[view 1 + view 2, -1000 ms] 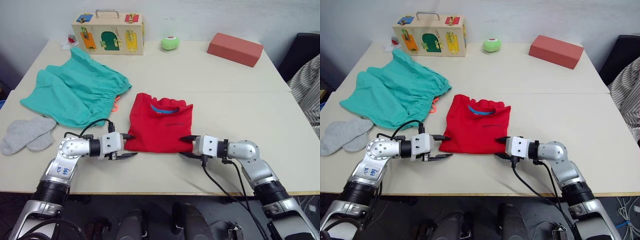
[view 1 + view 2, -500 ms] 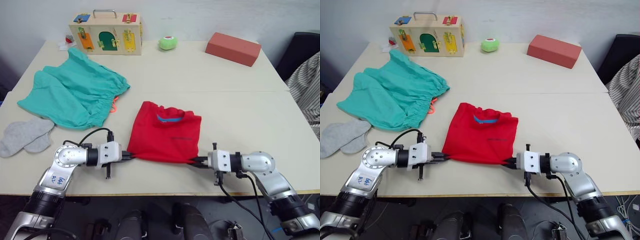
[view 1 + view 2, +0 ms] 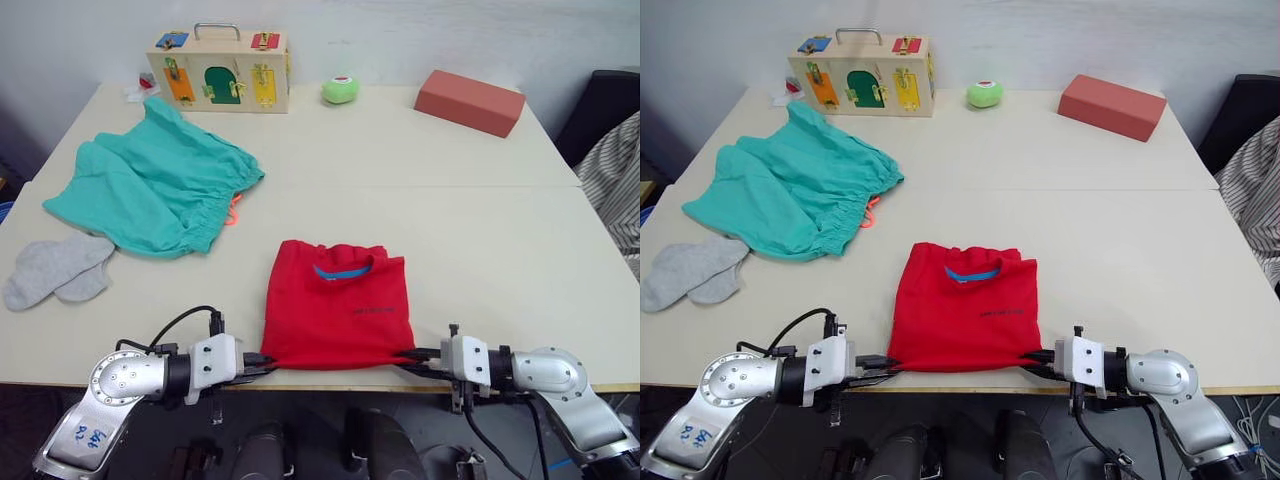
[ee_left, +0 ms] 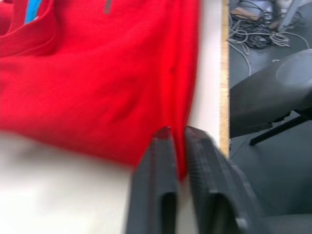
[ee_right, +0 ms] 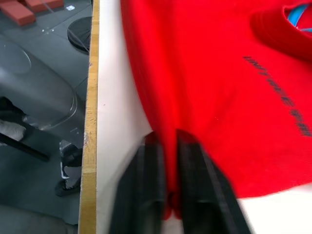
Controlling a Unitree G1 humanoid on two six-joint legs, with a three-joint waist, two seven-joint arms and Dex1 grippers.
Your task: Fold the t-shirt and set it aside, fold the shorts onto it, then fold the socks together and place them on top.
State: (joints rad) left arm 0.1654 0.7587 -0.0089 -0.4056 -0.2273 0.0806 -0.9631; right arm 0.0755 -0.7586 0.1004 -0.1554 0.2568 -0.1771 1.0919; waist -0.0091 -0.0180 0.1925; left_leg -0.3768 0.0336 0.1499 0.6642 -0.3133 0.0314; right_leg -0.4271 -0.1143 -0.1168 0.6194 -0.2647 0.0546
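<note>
Both grippers are clamped on the red t-shirt (image 3: 338,315): left gripper (image 3: 262,366) and right gripper (image 3: 412,358) each pinch a near corner. The folded cloth lies stretched between their fingers, likely so it keeps its shape while being set aside.

The t-shirt (image 4: 97,73) is running off the left wrist view's edges, and its near corner is disappearing between the left gripper (image 4: 178,139) jaws; another corner is vanishing inside the right gripper (image 5: 168,146). A striped cloth (image 3: 615,180) beside the worktop (image 3: 480,230) is being cut by the picture's border
</note>
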